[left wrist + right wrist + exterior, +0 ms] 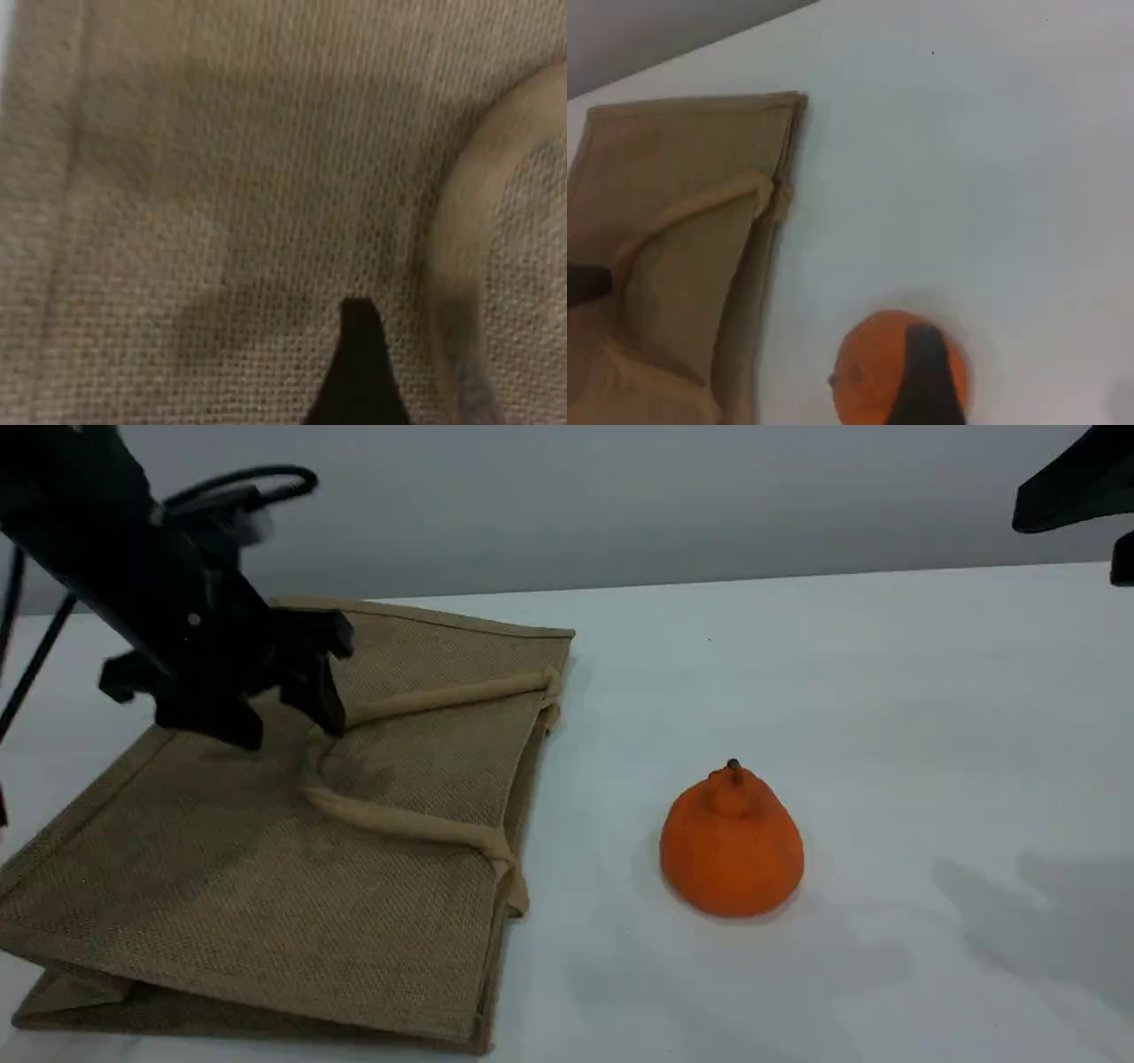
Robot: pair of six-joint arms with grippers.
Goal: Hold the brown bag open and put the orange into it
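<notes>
While hanging spread wide and empty, left pincer (297,722) low over brown bag (266,868), tips just beside curved bend of upper handle (425,695); contact with weave hard to tell. In left wrist view, one dark fingertip (359,372) over the jute, handle loop to its side. Bag flat on white surface (886,735), mouth edge toward orange (732,841), second handle (416,825) lying across the panel. Right pincer (926,376) likewise spread and empty, well above surface, off to the right of the orange. Orange upright, stem up, near bag's mouth, apart from it.
</notes>
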